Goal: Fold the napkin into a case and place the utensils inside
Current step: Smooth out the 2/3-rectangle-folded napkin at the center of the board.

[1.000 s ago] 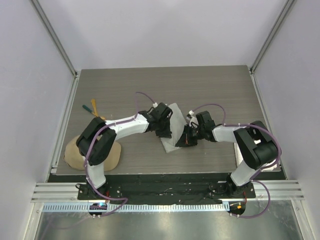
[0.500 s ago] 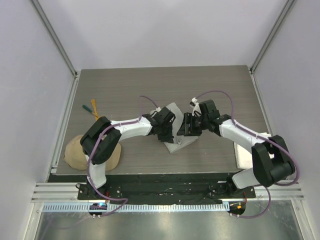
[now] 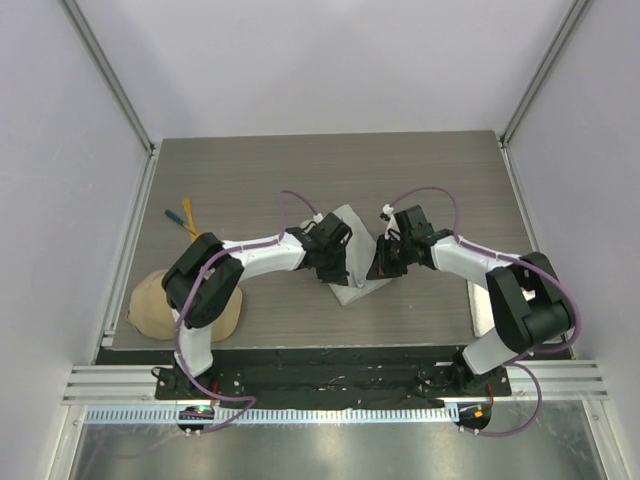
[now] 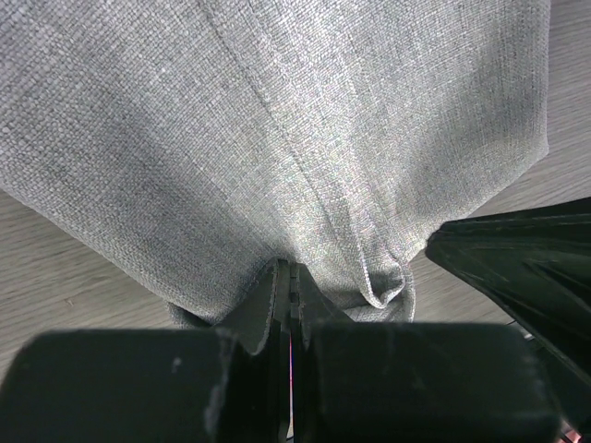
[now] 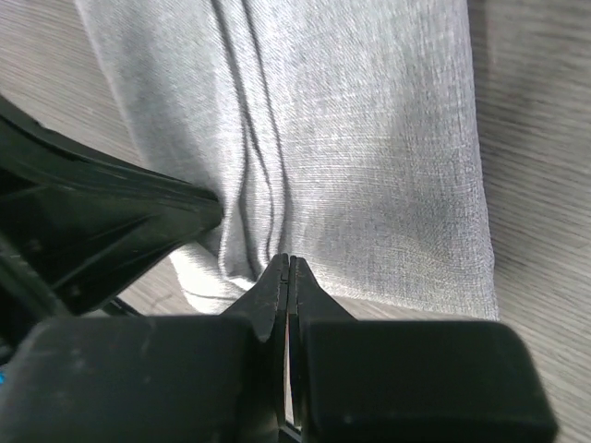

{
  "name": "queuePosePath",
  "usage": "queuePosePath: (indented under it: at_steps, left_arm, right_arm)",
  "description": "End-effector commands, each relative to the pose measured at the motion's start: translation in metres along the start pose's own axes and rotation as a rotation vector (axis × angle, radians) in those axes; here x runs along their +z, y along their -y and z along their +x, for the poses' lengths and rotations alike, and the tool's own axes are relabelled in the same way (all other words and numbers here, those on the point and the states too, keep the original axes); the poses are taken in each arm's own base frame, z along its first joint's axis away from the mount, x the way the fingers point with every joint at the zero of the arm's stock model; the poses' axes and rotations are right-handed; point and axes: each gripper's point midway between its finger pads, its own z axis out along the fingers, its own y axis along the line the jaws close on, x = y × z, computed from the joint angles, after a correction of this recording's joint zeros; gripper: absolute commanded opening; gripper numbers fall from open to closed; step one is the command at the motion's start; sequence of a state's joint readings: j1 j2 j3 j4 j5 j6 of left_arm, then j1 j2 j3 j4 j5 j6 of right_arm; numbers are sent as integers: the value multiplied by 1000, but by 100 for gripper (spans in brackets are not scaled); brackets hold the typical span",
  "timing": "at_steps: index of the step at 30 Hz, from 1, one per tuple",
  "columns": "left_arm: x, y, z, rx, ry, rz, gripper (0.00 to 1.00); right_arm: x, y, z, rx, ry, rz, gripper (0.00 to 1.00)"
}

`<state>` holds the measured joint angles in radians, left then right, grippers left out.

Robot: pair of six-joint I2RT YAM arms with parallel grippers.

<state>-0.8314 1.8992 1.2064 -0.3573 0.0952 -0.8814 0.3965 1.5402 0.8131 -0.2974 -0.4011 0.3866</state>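
Napkin [image 3: 357,228] lies mid-table [image 3: 240,175], folded into a strip and sandwiched between both grippers. Its long axis runs roughly far-to-near, one short end toward the arm bases.

Left gripper [image 4: 284,272] is on the strip's left edge. Its fingers are pressed together and pinch the hem, with creases fanning out from the tips. Right gripper [image 5: 288,266] is at the opposite edge, fingers closed but empty just above the cloth, with a fold line running up from the tips. The two are close: each shows in the other's wrist view.

Utensils [image 3: 184,217] lie far-left on the table, well apart from the napkin.
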Motion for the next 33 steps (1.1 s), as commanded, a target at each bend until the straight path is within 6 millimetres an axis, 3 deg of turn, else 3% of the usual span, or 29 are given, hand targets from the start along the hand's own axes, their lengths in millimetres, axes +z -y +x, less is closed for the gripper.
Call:
queuePosePath:
  at_steps: [1,8,14,18,19,23,26,33]
  left_arm:
    - [-2,16,-11,16,26,43,0]
    - [7,26,-18,18,24,61,0]
    - [13,27,-16,15,15,67,0]
    - [14,28,-17,7,16,70,0]
    - [14,26,-15,8,13,64,0]
    - [13,21,-14,12,15,51,0]
    - [14,20,-12,7,13,53,0]
    - [10,23,-15,12,23,52,0]
  right_arm:
    - [11,10,7,-6,4,0,1]
    - [26,9,41,114,-44,-86,1]
    - [12,6,28,93,-11,-46,1]
    - [-9,10,6,30,40,50,1]
    - [-16,5,-5,11,66,54,1]
    - [-32,-18,-7,-13,57,-27,1]
    - [-33,-37,-4,5,35,-132,1]
    - [-17,-45,6,50,-8,-231,1]
